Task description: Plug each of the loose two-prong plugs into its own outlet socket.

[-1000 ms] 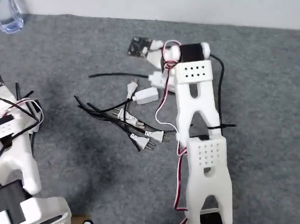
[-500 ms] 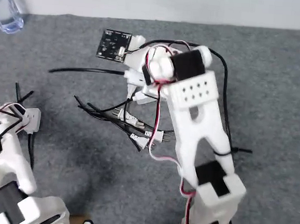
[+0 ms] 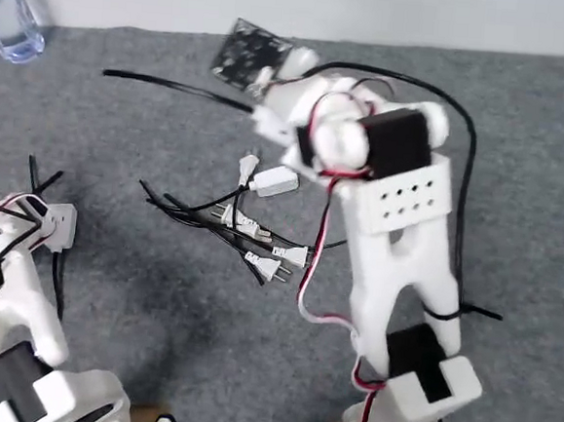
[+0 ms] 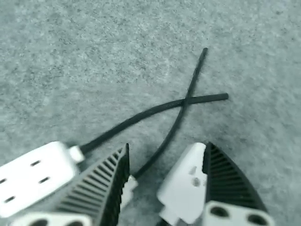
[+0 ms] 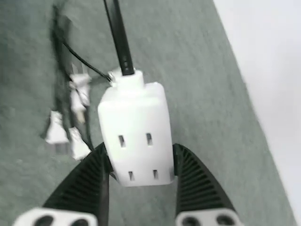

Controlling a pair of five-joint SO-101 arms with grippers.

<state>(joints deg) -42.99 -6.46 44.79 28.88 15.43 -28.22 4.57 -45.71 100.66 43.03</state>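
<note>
White outlet (image 5: 136,132) aloft, plugs (image 3: 280,257) loose

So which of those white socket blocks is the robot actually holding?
The socket block clamped in the right gripper. The loose block just lies on the carpet beside the plugs.

Robotics lab bench: grey felt mat (image 3: 153,357), bare white wall (image 3: 376,13) beyond the right pincer (image 5: 139,150), printed arms (image 3: 396,249) trailing wires (image 3: 306,272).
</note>
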